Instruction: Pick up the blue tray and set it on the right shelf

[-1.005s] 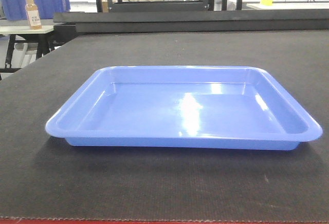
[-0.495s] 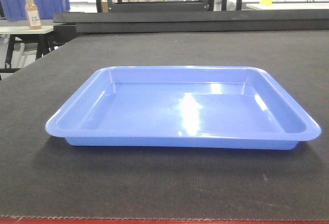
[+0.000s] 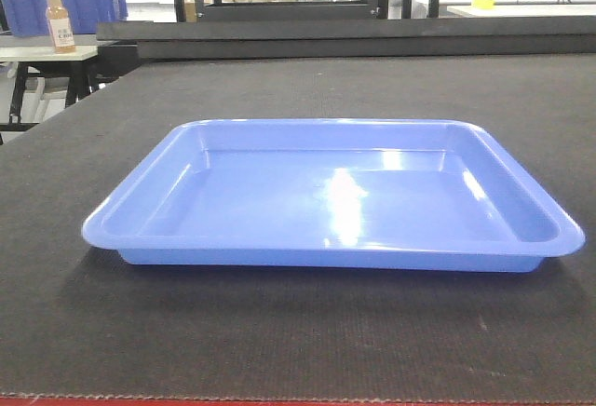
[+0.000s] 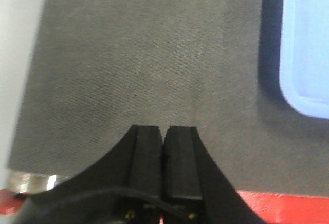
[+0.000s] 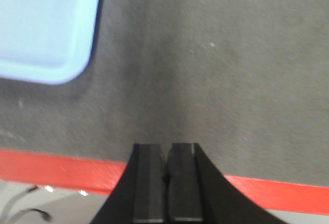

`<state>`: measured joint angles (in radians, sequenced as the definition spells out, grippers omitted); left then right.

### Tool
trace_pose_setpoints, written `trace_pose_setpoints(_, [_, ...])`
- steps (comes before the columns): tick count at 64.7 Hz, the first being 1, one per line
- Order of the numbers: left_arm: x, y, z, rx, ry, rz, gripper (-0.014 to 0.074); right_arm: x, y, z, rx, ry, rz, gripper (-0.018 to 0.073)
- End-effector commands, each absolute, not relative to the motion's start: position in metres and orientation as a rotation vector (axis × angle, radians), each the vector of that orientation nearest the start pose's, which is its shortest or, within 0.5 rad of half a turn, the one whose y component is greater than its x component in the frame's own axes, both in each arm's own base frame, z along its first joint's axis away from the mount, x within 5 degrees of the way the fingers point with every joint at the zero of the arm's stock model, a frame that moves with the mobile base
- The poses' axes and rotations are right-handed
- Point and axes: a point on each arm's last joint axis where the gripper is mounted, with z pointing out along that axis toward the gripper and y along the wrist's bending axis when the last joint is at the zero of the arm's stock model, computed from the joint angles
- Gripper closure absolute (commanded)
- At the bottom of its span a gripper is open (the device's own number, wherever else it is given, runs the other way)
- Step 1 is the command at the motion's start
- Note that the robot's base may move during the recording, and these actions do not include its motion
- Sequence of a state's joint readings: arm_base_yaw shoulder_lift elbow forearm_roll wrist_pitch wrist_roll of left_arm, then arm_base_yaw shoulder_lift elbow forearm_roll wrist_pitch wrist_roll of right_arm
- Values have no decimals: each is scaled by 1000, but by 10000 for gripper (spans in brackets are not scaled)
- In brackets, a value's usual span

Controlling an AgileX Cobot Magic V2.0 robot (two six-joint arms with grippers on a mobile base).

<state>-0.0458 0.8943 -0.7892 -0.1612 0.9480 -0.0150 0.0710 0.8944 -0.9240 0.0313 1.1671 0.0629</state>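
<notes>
The blue tray [image 3: 335, 196] lies flat and empty on the dark grey mat [image 3: 279, 331], filling the middle of the front view. Its near-left corner [image 4: 308, 54] shows at the right edge of the left wrist view, and its near-right corner [image 5: 46, 26] at the upper left of the right wrist view. My left gripper [image 4: 165, 129] hangs shut over bare mat, left of the tray, holding nothing. My right gripper [image 5: 167, 147] is shut too, above the mat's front edge, right of the tray. Neither touches the tray. The right shelf is out of view.
A red strip [image 5: 61, 170] runs along the table's front edge. Behind the table stand a black frame [image 3: 279, 6] and a side table [image 3: 47, 52] with a blue bin [image 3: 88, 1] and a bottle [image 3: 60, 20]. People sit in the background.
</notes>
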Motion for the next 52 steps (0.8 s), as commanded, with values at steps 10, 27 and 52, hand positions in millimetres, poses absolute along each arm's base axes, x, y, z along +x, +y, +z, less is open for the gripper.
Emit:
trace_pose_setpoints(10, [204, -35, 311, -80, 2558, -387, 638, 197, 15, 326, 231, 2704, 95, 503])
trace_pose_setpoints(27, [243, -80, 313, 19, 2603, -273, 638, 255, 48, 312, 202, 2775, 116, 503])
trace_pose_setpoints(52, [322, -154, 303, 116, 2686, -383, 638, 318, 77, 300, 224, 2844, 115, 503])
